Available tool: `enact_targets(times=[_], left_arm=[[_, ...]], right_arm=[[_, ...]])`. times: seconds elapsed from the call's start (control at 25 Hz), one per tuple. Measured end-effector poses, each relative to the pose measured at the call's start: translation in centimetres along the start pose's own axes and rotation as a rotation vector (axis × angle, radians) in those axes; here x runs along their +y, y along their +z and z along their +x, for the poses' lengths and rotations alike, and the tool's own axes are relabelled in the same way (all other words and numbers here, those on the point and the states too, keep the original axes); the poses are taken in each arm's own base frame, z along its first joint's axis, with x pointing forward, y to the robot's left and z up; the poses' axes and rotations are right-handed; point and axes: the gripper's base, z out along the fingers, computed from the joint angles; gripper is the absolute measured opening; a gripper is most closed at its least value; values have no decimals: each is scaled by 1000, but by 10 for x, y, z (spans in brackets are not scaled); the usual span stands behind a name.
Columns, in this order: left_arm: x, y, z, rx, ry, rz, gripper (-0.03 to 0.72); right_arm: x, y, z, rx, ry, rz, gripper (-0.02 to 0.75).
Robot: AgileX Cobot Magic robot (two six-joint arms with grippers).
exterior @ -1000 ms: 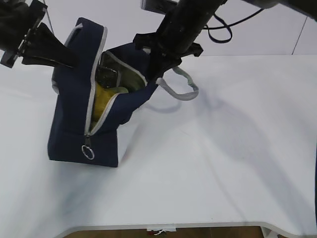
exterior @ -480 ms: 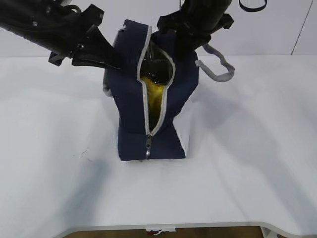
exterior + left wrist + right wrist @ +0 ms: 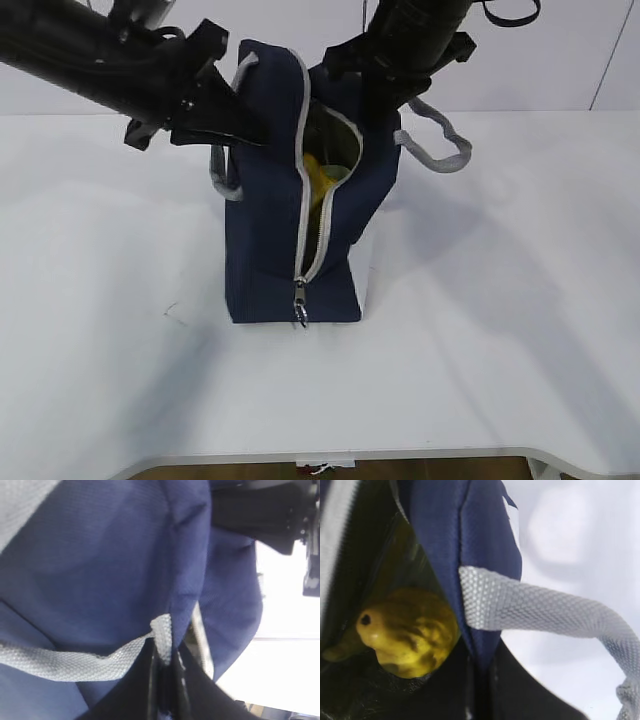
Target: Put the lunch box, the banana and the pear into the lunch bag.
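both grippers [image 3: 250, 135] on lunch bag [image 3: 270, 230]

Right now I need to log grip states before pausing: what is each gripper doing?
Left gripper: closed on the upper edge of the boxy navy-blue fabric lunch bag, beside its grey handle.
Right gripper: closed on the bag's opposite edge.

Lunch bag [image 3: 270, 230]: matt navy woven cloth with visible weave, white lower panel [image 3: 367, 280] smooth, handles [image 3: 540, 605] coarse grey webbing, zipper [image 3: 303, 180] grey tape with a shiny metal pull [image 3: 299, 305]. Pear [image 3: 410, 630] inside: smooth, slightly waxy yellow skin with brown blotches, against a dark glossy lining. Worktop [image 3: 500, 330] smooth matt white; arm housings look like matt black plastic.
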Motion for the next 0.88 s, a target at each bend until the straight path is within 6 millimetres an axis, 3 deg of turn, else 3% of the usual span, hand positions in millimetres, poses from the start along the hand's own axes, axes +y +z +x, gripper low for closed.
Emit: enact_targets(times=[0.2,0.6,0.88], left_arm=[[-1,14,4,30,-18,21,8],[-1,17,5,51,-55,65,8],[0,21,9,96,-74,94,8]], right_arm=[[-4,0,0,3,-12,39,13],[-10,-1,1,8,-20,108,13],[-8,-18,0,-26,-20,111,13]])
